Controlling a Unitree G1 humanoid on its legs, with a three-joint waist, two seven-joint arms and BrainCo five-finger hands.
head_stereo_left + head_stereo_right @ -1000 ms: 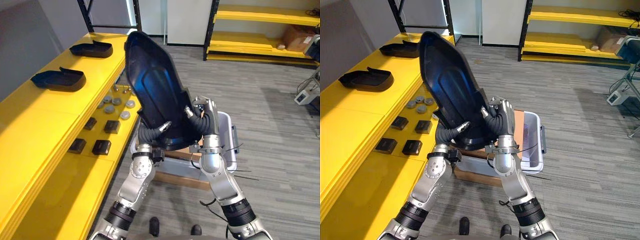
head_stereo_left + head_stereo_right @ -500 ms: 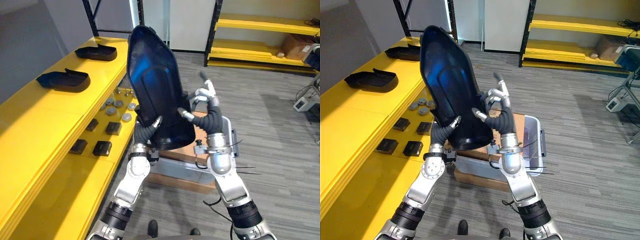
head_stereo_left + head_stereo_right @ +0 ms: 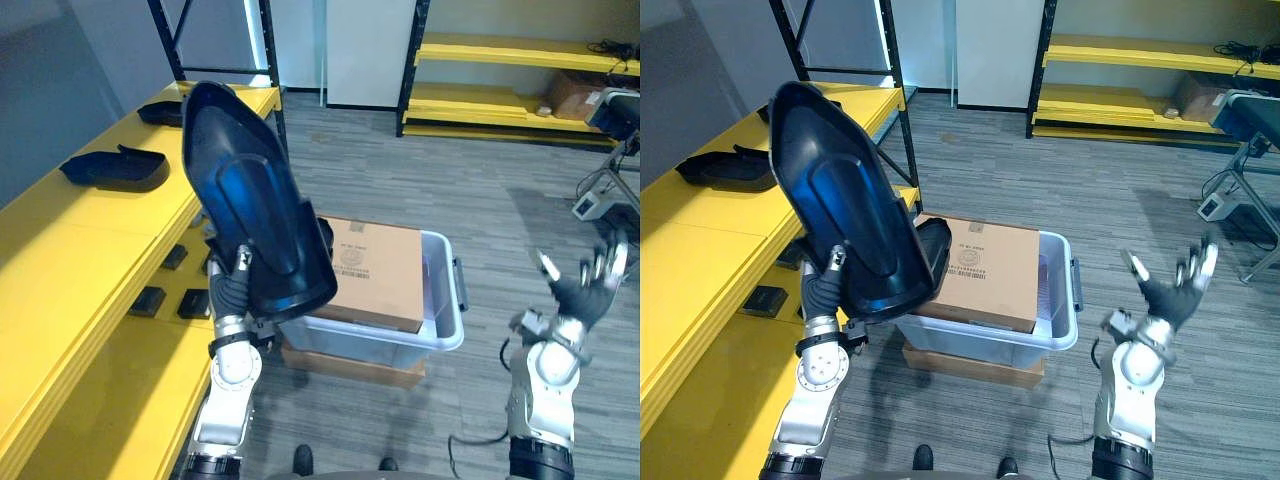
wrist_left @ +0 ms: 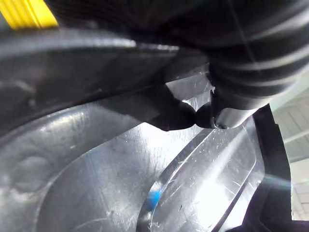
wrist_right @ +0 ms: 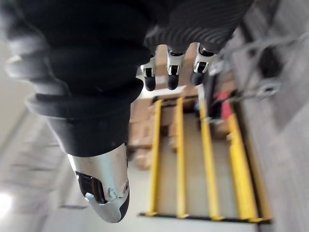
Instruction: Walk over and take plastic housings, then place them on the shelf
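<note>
A large glossy black plastic housing [image 3: 250,220] stands nearly upright, tipped toward the yellow shelf [image 3: 70,240]. My left hand [image 3: 233,285] grips its lower edge from below, thumb over the rim. In the left wrist view the thumb [image 4: 227,113] presses on the housing's shiny inner face [image 4: 145,183]. My right hand [image 3: 585,290] is raised over the floor far to the right, fingers spread and holding nothing; the right wrist view shows its fingers [image 5: 169,72] straight.
Two more black housings [image 3: 105,168] [image 3: 160,112] lie on the shelf's top. Small black boxes [image 3: 150,300] sit on its lower ledge. A cardboard box [image 3: 375,270] rests in a grey bin [image 3: 445,320] in front of me. Yellow racks [image 3: 500,100] stand at the back.
My right hand has let go of the housing and swung out to the right, open. The left hand alone holds it, carried left toward the shelf. The camera has shifted.
</note>
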